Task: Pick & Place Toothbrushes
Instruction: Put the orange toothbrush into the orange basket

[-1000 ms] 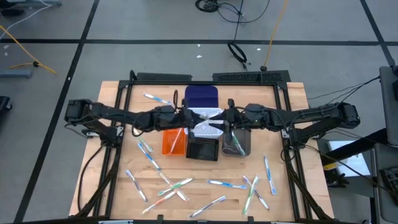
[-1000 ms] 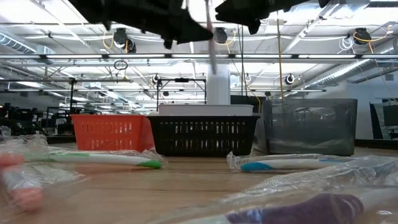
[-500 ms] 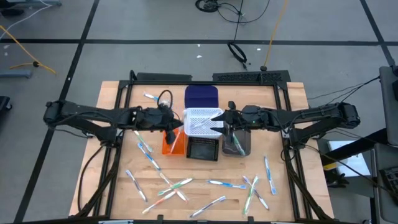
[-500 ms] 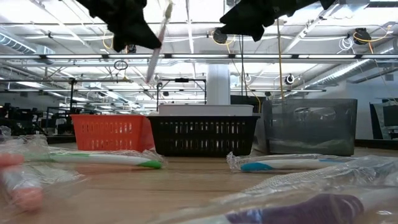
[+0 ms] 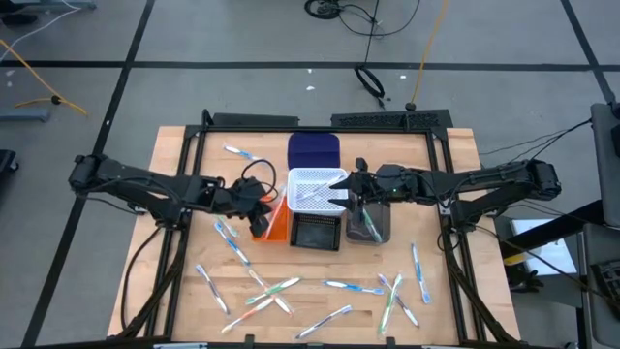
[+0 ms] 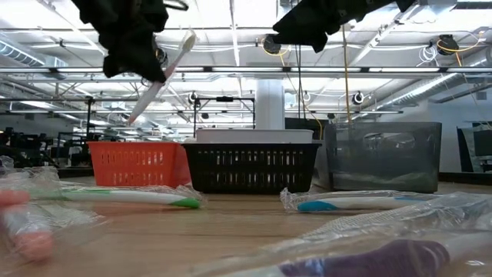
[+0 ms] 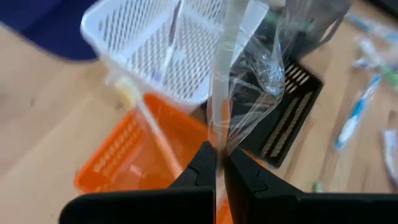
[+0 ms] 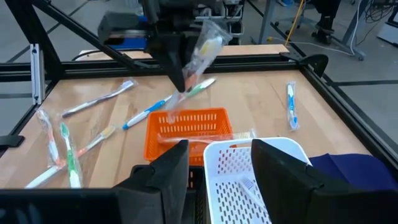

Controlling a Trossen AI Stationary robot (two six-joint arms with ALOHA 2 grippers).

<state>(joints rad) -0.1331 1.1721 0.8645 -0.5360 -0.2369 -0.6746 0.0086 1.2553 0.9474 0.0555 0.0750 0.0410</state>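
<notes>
My left gripper [image 5: 260,207] hangs over the orange bin [image 5: 275,222], shut on a clear-wrapped toothbrush [image 6: 146,100]. My right gripper [image 8: 214,165] stands open above the white bin [image 5: 315,189], with nothing between its fingers. A toothbrush [image 8: 245,186] lies inside the white bin. Several wrapped toothbrushes [image 5: 339,287] lie flat on the wooden table [image 5: 174,252] in front of the bins. My left gripper pinches the wrapped toothbrush between its two fingers [image 7: 205,165], through the clear wrapper, about midway along the handle [image 7: 219,134]. The fingers slant downward from the table's left and lie across the brush. The brush is tilted and lifted clear above the orange bin.
A black bin [image 5: 315,233] and a grey bin [image 5: 368,223] stand in a row beside the orange one. A dark blue bin [image 5: 313,150] sits behind the white one. Black frame rails [image 5: 194,145] run along the table's edges.
My left gripper has drawn away from my right gripper, from over the white bin toward the table's left and near side, to above the orange bin. It has rolled and tipped downward, so the toothbrush it carries now slants instead of standing nearly upright.
</notes>
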